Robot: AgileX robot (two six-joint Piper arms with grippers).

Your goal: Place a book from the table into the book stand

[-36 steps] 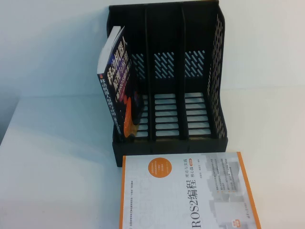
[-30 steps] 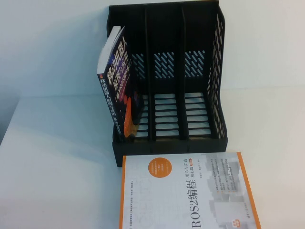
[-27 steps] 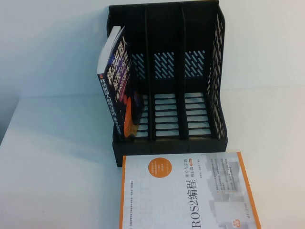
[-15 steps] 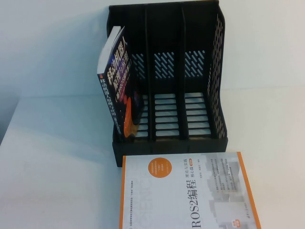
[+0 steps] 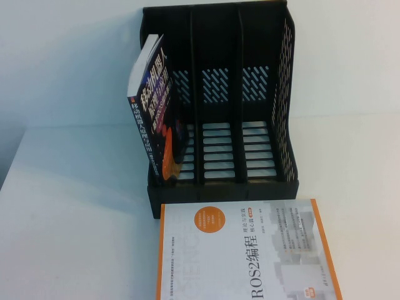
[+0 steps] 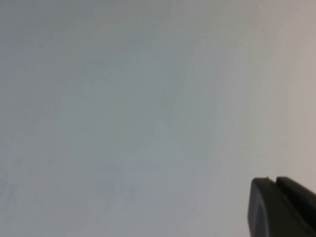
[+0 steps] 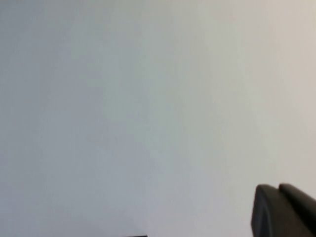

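White-and-orange paperback book [image 5: 247, 253] lies flat on the white tabletop [image 5: 75, 206], just in front of the black plastic three-slot book stand [image 5: 219, 106], long axis across the stand's front. Left tool [image 6: 281, 207] and right tool [image 7: 282, 210] are out of the high view, each over bare tabletop; both are closed; can't tell which is nearer.

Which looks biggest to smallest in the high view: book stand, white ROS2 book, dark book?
1. book stand
2. white ROS2 book, cropped and nearer the camera, so unsure
3. dark book, leaning in the stand's left slot

Left tool and right tool appear only in wrist views.
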